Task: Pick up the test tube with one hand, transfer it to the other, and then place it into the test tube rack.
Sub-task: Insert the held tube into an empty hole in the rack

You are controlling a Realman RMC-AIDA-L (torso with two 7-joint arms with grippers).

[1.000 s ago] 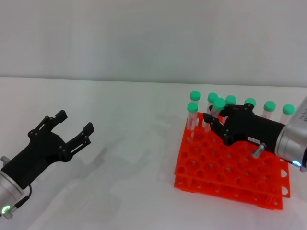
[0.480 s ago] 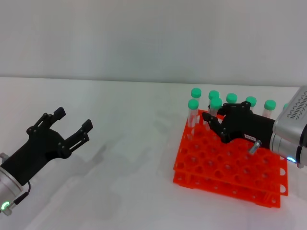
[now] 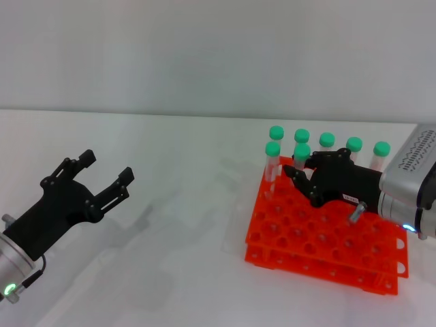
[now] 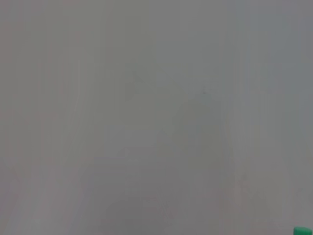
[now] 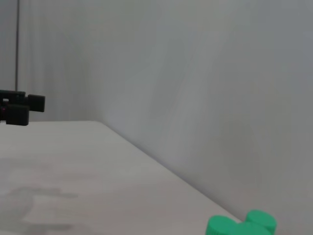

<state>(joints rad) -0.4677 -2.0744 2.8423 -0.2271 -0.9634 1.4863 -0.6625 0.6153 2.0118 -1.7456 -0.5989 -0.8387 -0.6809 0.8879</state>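
Observation:
My right gripper [image 3: 298,170], black with a small white label, on the blue-lit wrist, is shut on the test tube [image 3: 301,154]. It holds the tube upright by its upper part, with the green cap just above the fingers and the lower end down in the left part of the orange test tube rack [image 3: 320,240]. My left gripper [image 3: 106,167], on the green-lit arm, is open and empty above the table at the far left. Its fingertips [image 5: 22,107] show far off in the right wrist view.
Several other green-capped tubes [image 3: 327,140] stand along the rack's back row, and one [image 3: 273,151] at its left corner. Three caps [image 5: 239,225] show in the right wrist view and one cap [image 4: 303,231] in the left wrist view. White table, plain wall behind.
My right gripper has moved left and down with the tube, bringing it lower into the rack. The left gripper has stayed open and hardly shifted.

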